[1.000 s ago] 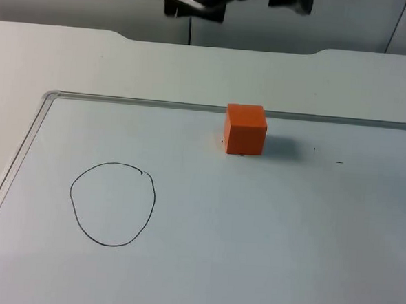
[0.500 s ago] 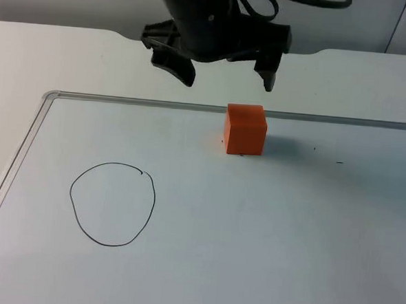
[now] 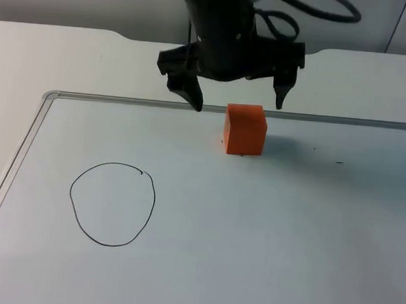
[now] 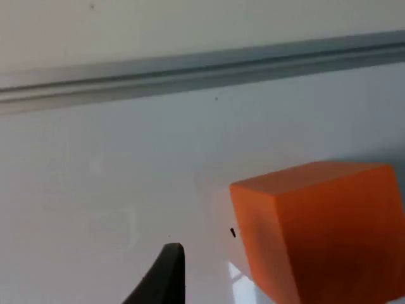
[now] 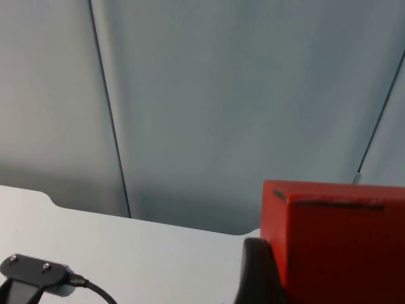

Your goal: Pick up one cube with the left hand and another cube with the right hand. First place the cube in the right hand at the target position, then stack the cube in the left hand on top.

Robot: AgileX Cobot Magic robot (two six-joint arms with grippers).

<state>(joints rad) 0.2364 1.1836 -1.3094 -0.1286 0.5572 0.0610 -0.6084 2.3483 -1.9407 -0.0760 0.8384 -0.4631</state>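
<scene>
An orange cube (image 3: 245, 130) sits on the whiteboard near its far rim. My left gripper (image 3: 238, 102) hangs open just behind and above it, one fingertip (image 3: 195, 103) to the cube's left and the other to its right, neither touching. The left wrist view shows the same orange cube (image 4: 323, 228) close beside a black fingertip (image 4: 166, 272). A hand-drawn black circle (image 3: 111, 203) marks the board at the front left. In the right wrist view my right gripper (image 5: 329, 282) is shut on a red cube (image 5: 335, 240), held up facing the grey partition wall.
The whiteboard's metal rim (image 3: 123, 99) runs along the far side and down the left side. White table (image 3: 71, 54) lies beyond it, ending at the grey partition wall (image 5: 221, 95). Bare board stretches between the circle and the orange cube.
The left gripper has come down from the far edge and shifted right, its open fingers now flanking the space just behind the orange cube. The cube and circle have not moved.
</scene>
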